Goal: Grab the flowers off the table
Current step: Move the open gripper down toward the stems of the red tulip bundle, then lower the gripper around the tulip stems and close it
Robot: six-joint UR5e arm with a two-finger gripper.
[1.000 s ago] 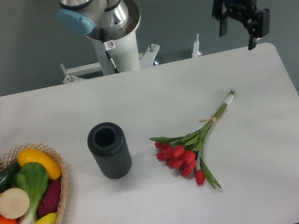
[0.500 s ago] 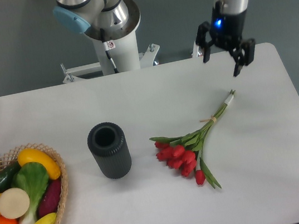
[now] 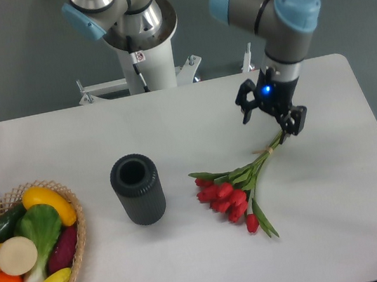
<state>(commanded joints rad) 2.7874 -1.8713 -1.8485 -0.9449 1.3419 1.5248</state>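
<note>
We see the end effector (image 3: 267, 114) with fingers spread, holding nothing, poised over the stem end of the flowers (image 3: 241, 184). The flowers lie flat on the bench (image 3: 171, 122), buds extending toward 7 o'clock from the end effector.

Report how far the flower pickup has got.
Done: the gripper has come over the stem end of the flowers, jaws open. In hand: lining up on the stems. Left: closing and lifting; the bunch lies flat on the table.
</note>
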